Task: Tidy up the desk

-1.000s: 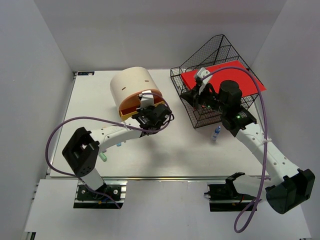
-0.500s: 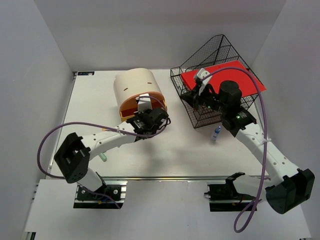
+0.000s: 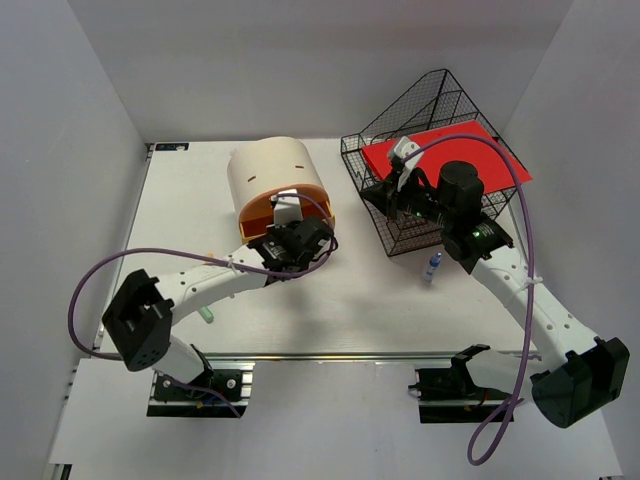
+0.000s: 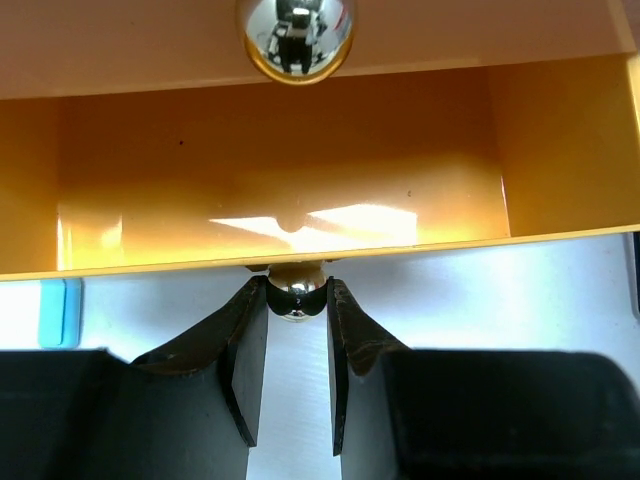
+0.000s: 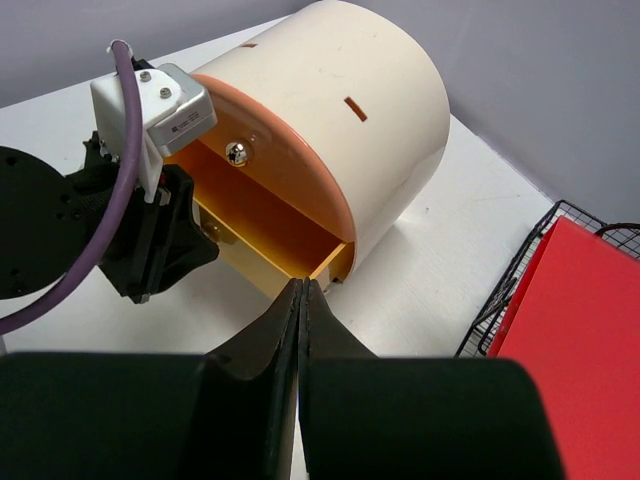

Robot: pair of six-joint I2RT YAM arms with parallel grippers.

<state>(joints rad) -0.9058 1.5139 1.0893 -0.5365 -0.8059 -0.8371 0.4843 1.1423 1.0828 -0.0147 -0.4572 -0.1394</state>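
The desk (image 3: 380, 295) is a white tabletop with a silver rail (image 3: 330, 355) along its near edge. On it lies a cream cylindrical drawer box (image 3: 268, 170) with an orange front. Its lower drawer (image 4: 280, 170) is pulled out and looks empty. My left gripper (image 3: 274, 233) is shut on that drawer's small metal knob (image 4: 296, 297), which sits pinched between both fingers. A second shiny knob (image 4: 295, 38) sits on the front above. My right gripper (image 3: 372, 193) hangs beside the wire rack, shut with nothing between its fingers (image 5: 290, 330).
A black wire-mesh rack (image 3: 430, 110) stands at the back right with a red folder (image 3: 450, 150) in it. A blue-capped small bottle (image 3: 432, 267) lies in front of the rack. A green item (image 3: 206, 313) and a light blue one (image 3: 238, 290) lie near the left arm.
My left arm's elbow has swung down and to the left while its gripper stayed on the knob. The drawer box has turned slightly. The right arm has not moved.
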